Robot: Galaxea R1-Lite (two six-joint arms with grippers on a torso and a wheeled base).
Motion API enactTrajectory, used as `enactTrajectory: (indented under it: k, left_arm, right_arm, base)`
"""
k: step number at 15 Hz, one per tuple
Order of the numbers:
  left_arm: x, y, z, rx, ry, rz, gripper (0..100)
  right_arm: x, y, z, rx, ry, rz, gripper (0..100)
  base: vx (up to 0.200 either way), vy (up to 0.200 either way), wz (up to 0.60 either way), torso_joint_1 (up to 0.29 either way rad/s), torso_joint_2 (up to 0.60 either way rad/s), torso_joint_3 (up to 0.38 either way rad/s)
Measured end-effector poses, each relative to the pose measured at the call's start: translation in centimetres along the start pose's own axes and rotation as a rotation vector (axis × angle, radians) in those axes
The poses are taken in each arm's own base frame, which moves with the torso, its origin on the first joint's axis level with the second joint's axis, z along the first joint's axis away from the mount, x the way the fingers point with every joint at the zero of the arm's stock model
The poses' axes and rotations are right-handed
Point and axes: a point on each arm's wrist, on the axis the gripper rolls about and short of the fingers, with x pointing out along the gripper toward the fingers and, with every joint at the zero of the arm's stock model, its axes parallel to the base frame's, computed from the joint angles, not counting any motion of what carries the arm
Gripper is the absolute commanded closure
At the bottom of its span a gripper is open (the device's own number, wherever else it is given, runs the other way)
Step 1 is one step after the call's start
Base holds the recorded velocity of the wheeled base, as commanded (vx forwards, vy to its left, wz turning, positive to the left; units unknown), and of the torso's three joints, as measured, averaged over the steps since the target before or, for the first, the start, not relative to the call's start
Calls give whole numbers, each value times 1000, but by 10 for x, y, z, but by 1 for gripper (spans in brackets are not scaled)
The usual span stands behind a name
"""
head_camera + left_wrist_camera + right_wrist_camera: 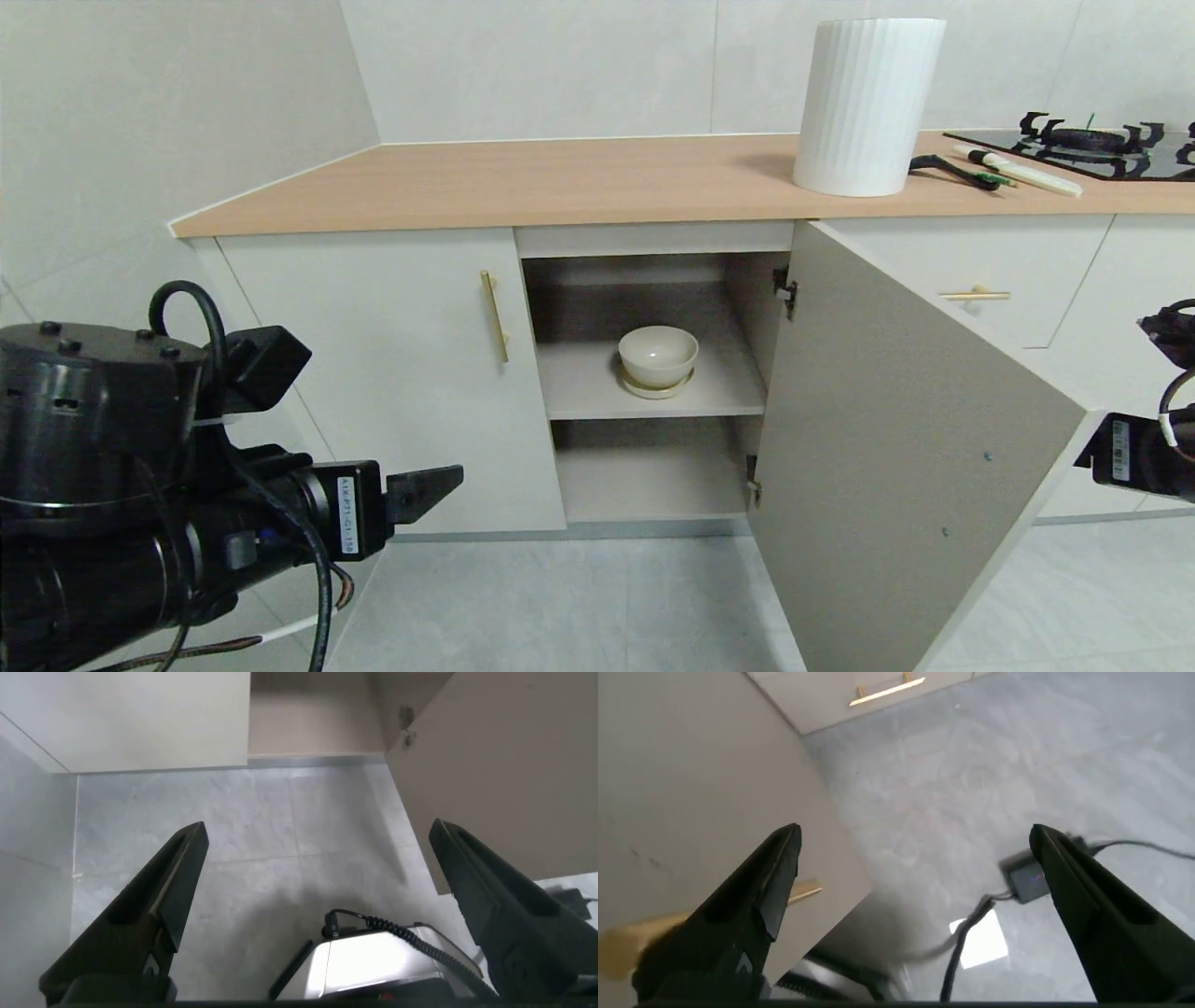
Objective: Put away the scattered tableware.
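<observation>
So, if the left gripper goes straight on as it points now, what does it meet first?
The left gripper seems aimed at the cabinet's lower compartment, with the open door close beside that line. Depth is unclear; it may meet the floor first.

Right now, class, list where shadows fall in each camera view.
Head view: the white ribbed cylinder throws a shadow leftward onto the light wooden countertop; the cabinet shelf is dim behind the cream ceramic bowl. Left wrist view: a dark streak on the grey floor tiles beside the beige cabinet door. Right wrist view: floor darkens under that door.
</observation>
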Motion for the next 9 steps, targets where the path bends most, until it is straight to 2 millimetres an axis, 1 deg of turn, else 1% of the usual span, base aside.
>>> enactTrajectory:
  k: [2, 3, 5, 9]
  left_arm:
    - [0, 0, 0, -1, -1, 2, 0]
    - [0, 0, 0, -1, 0, 2, 0]
    - [0, 0, 0, -1, -1, 1, 0]
    - [-1, 0, 1, -3, -4, 0, 0]
  right_arm:
    - [1, 4, -1, 8, 6, 11, 0]
    - [0, 10, -4, 12, 11, 31, 0]
    - [-4, 32, -11, -3, 26, 112, 0]
    - [-6, 63, -15, -70, 15, 212, 0]
  base:
    - [0, 0, 0, 0, 0, 0]
    - [0, 0, 0, 0, 0, 0]
    - [0, 0, 0, 0, 0, 0]
    - [0, 0, 0, 0, 0, 0]
